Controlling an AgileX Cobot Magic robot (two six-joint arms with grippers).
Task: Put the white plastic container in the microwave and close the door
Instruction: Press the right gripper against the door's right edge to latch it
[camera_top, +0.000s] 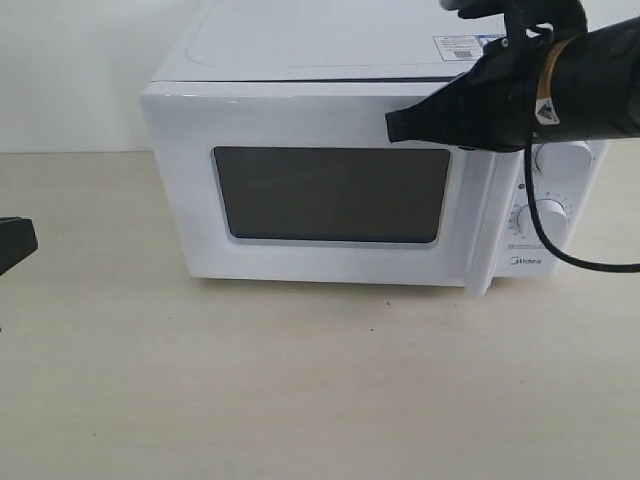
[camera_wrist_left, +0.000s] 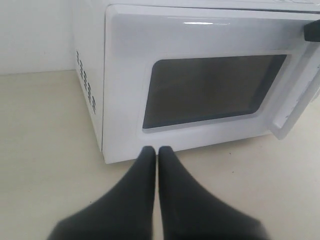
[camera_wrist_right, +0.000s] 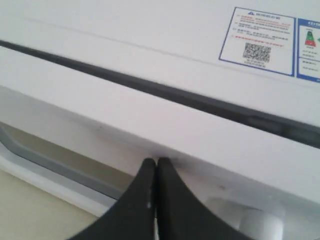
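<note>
The white microwave (camera_top: 300, 50) stands at the back of the table. Its door (camera_top: 330, 120), with a dark window (camera_top: 330, 195) and a vertical bar handle (camera_top: 482, 230), lies against the body or nearly so; a thin dark seam (camera_wrist_right: 150, 87) runs along its top. My right gripper (camera_top: 392, 127) (camera_wrist_right: 156, 161) is shut with nothing in it, tips touching the door's upper front. At the far left, high over the table and away from the oven, my left gripper (camera_top: 30, 238) (camera_wrist_left: 156, 149) is shut and holds nothing. The white plastic container is hidden.
Two round dials (camera_top: 563, 158) (camera_top: 548, 215) sit right of the handle. Stickers (camera_wrist_right: 257, 40) lie on the oven top. Vent slots (camera_wrist_left: 85, 80) mark its left side. The beige table (camera_top: 300, 400) spreads in front, and a black cable (camera_top: 545, 235) hangs from my right arm.
</note>
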